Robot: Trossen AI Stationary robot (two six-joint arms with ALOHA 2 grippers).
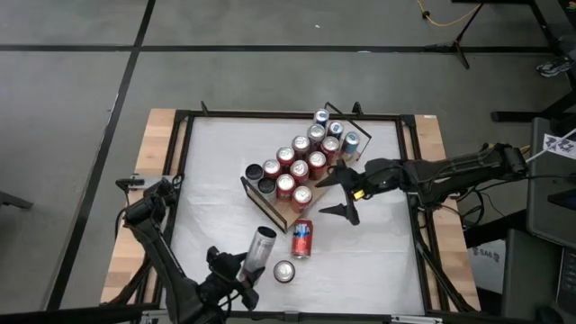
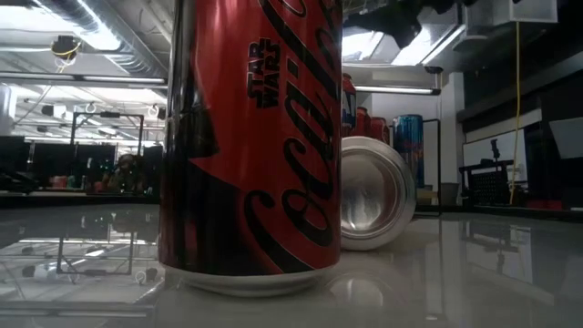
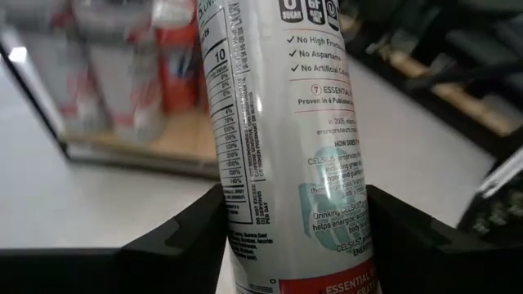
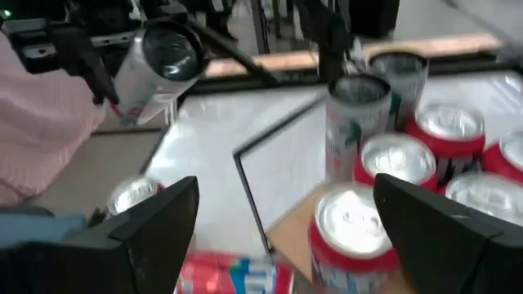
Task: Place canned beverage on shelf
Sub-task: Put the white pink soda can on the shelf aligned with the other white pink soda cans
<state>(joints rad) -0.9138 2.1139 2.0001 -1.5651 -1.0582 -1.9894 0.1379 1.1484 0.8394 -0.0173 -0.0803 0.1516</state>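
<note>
We have the left claw [image 1: 249, 267] closed around a tall white-and-silver can [image 1: 260, 247], its two fingers pressed against the can's sides near the base, as the left wrist view shows. The can is tilted, its top leaning toward the shelf [image 1: 270, 207], which suggests to us that it has been lifted clear of the bench [image 1: 378, 261] for carrying and will need to be brought upright before it is set down. The shelf sits at a slant in the middle of the bench and already carries rows of upright cans, mostly red ones, packed side by side; the free room we can make out lies at its near end, by the two dark-topped cans [image 1: 261, 178]. Two more cans wait on the bench near the held one: a red can lying on its side [image 1: 301, 238] and an upright can [image 1: 283, 271]. The right claw [image 1: 345, 192] hangs wide open and empty just beside the shelf's near corner, over the red cans, apparently ready to take one or steady the row.
</note>
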